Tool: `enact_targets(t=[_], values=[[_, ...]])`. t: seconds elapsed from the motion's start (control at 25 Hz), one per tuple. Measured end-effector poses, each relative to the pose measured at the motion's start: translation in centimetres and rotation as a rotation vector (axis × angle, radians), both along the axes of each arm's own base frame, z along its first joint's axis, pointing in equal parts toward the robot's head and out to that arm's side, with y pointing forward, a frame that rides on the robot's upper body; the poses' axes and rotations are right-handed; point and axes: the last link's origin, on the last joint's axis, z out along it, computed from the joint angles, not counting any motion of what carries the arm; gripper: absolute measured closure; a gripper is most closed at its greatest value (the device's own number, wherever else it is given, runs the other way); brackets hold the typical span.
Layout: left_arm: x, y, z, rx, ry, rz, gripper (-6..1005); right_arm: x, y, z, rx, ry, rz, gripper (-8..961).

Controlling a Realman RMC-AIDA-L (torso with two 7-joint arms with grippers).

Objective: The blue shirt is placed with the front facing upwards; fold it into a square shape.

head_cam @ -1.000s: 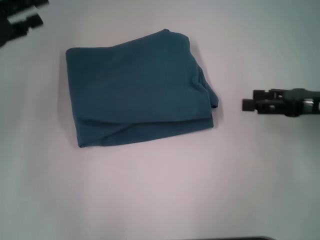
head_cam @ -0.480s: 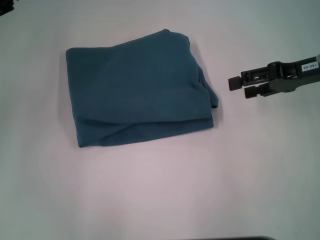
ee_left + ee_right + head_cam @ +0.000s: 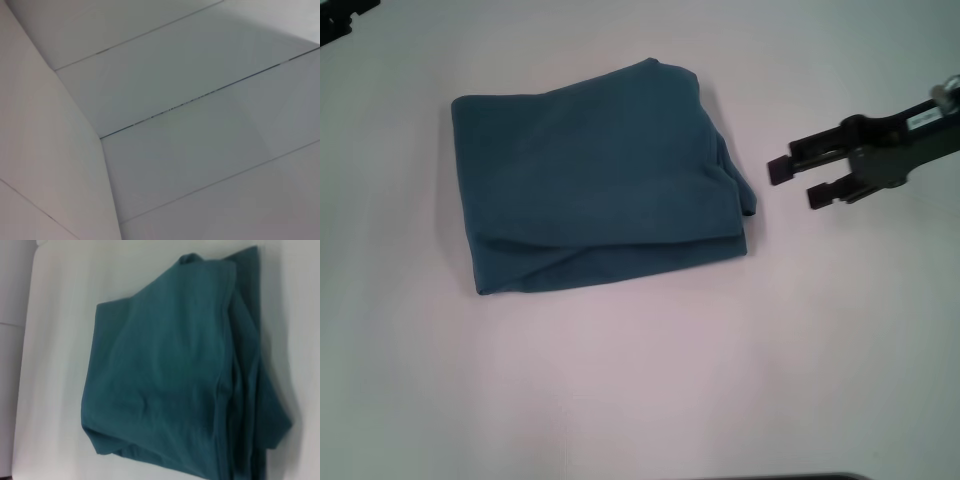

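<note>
Overhead, I see the blue shirt [image 3: 595, 180] folded into a rough square on the white table [image 3: 640, 380], with my right gripper [image 3: 797, 181] just beside its right edge, fingers spread and empty. My left gripper [image 3: 342, 18] barely shows at the far-left corner, state unclear. My right wrist camera shows the stacked fold layers [image 3: 240, 390]; the left wrist shows only pale panels [image 3: 190, 125].

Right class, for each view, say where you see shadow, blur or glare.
Head view: even light, no glare, a soft shadow under the blue shirt; right hand slightly blurred. Right wrist view: shirt soft-edged, slightly blurred. Left wrist view: only pale panels, one side shaded.
</note>
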Motion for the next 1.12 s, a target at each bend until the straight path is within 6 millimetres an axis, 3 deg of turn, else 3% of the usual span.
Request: enact_targets(t=[0.4,0.84,1.12], values=[[0.1,-0.5,-0.5,-0.003,0.009,-0.032,213,-0.7,0.3,-4.3,0.011,0.005,-0.034,65],[-0.1,-0.5,-1.1,-0.007,0.006,-0.031,213,-1.7,0.6,-6.3,0.038,0.021,-0.039,68],[-0.1,-0.4,-1.1,-0.004,0.007,-0.035,213,-2.2,0.6,-7.1,-0.003,-0.036,-0.013,246]])
